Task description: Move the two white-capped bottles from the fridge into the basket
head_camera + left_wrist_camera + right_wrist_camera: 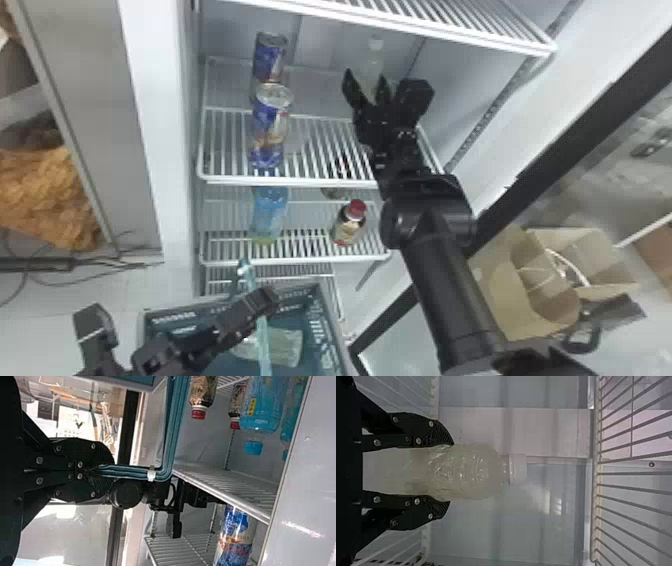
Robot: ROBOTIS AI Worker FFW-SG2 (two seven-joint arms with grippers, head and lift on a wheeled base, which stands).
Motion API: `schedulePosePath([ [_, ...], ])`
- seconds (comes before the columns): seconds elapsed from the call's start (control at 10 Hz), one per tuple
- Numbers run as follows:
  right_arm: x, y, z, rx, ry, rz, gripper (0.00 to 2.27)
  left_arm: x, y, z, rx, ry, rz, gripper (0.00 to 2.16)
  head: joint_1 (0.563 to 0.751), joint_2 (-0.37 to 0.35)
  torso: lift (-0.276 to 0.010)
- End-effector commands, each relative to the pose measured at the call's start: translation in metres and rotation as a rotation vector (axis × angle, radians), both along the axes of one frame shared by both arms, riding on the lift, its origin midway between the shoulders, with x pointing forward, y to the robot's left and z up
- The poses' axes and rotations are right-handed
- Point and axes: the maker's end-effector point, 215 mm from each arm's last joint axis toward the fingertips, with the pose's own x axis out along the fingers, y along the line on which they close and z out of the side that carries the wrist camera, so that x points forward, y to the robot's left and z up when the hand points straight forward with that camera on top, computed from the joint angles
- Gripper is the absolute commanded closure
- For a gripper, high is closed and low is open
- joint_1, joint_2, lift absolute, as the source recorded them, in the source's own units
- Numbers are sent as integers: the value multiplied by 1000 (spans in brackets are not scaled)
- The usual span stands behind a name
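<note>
Right between the fingers of the right end effector (451,473), looks clamped to me, is the pale clear plastic bottle with a white cap (476,471), upright, cap above the fingertips. So that arm's the farther one. There's a gap over the cap before the white wire shelf (390,20), so I'd keep any lift small, back out toward the robot, then go down-left of that end effector to the dark teal plastic basket (172,318). Left end effector (104,470) is closed on its teal handle (171,435).

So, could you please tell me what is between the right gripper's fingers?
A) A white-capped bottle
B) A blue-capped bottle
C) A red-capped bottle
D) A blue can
A: the right wrist view shows the white-capped bottle with its clear body between the two fingers of the right gripper.
</note>
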Motion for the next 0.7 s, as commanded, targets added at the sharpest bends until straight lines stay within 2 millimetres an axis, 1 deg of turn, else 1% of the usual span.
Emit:
schedulePosePath([
  [0.0,-4,2,2,-2,-11,6,826,1,2,-1,1,1,5,1184,695,-334,0],
  [0.3,-26,4,19,27,-59,11,826,-1,3,-4,4,8,9,1185,695,-331,0],
  [0.4,-39,6,21,37,-54,16,826,-1,3,-4,4,8,9,1184,695,-333,0],
  [0.6,-76,7,28,40,-68,20,826,-1,4,-4,3,10,11,1184,695,-340,0],
])
